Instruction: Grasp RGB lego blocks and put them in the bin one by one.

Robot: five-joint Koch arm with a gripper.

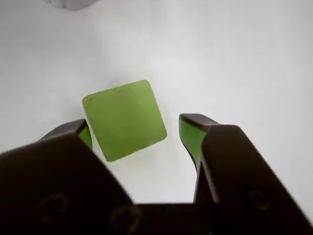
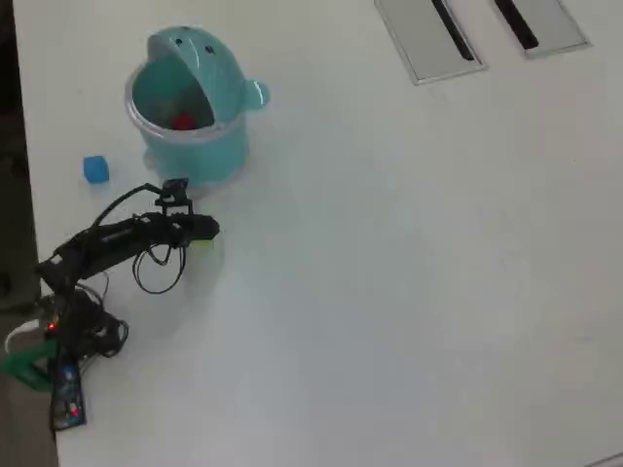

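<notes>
In the wrist view the yellowish green block (image 1: pixel 124 119) lies on the white table between my two dark jaws, close to the left jaw and apart from the right one. My gripper (image 1: pixel 134 128) is open around it. In the overhead view the gripper (image 2: pixel 206 232) hovers just below the teal bin (image 2: pixel 226 154), and a sliver of green (image 2: pixel 201 243) shows beside it. The red block (image 2: pixel 182 122) lies inside the open bin. The blue block (image 2: pixel 94 169) sits on the table left of the bin.
The arm's base and cables (image 2: pixel 68 321) sit at the left table edge. Two grey panels with dark slots (image 2: pixel 428 34) lie at the far top right of the white table (image 2: pixel 409 272).
</notes>
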